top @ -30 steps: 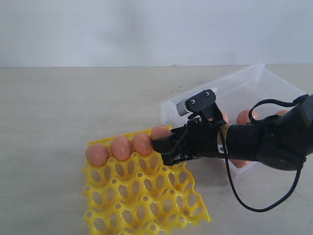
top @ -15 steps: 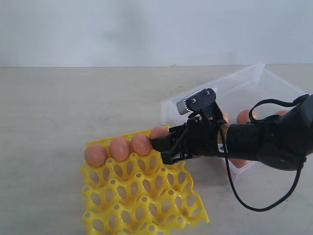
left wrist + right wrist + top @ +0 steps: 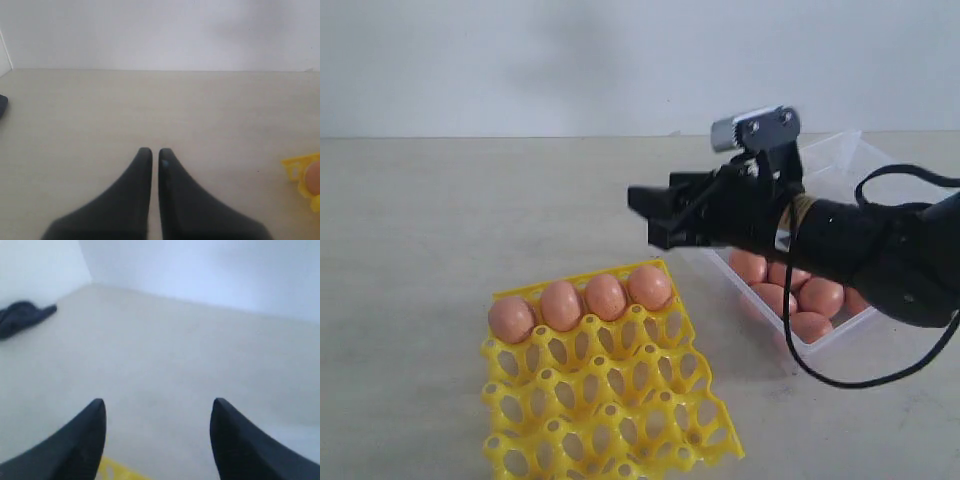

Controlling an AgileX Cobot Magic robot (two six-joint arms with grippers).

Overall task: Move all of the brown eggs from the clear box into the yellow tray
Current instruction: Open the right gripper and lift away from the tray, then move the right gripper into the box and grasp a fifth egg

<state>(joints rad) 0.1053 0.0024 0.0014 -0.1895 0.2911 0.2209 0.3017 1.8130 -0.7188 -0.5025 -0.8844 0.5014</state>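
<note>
Beige table carries the yellow tray and the clear box.

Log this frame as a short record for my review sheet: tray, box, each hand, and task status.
yellow tray: four brown eggs in its back row; other visible cups empty
clear box: several eggs left inside
right hand: open, empty, raised between tray and box
left hand: shut, empty, over the table
task status: unfinished
</note>
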